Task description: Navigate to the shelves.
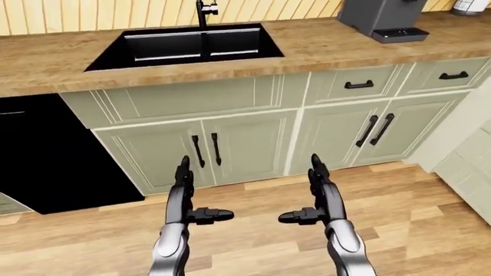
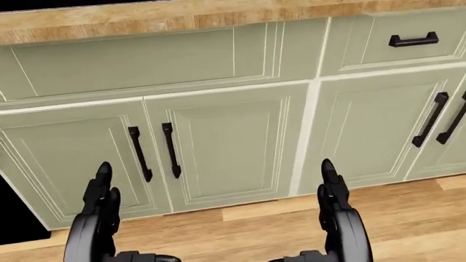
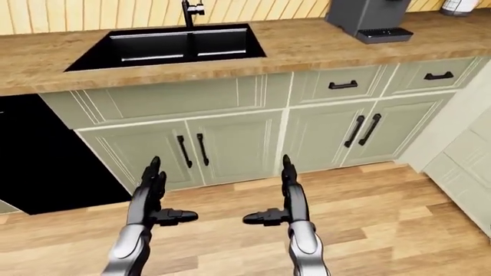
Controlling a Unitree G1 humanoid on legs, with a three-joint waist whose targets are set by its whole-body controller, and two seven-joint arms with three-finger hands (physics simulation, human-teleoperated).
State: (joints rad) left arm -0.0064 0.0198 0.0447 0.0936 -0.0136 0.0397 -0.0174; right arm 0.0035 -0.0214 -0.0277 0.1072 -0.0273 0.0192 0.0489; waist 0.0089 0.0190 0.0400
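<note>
No shelves show in any view. I face a run of pale green base cabinets [image 1: 246,144] under a wooden counter [image 1: 322,46]. My left hand [image 1: 188,198] and right hand [image 1: 315,198] are held out low over the wood floor, both open and empty, fingers straight and thumbs pointing inward. They also show at the bottom of the head view, the left hand [image 2: 98,213] and the right hand [image 2: 335,213].
A black sink [image 1: 184,46] with a black tap [image 1: 202,11] is set in the counter. A dark grey coffee machine [image 1: 380,17] stands at the top right. A black appliance front [image 1: 46,155] is at the left. More pale cabinets [image 1: 472,167] stand at the right edge.
</note>
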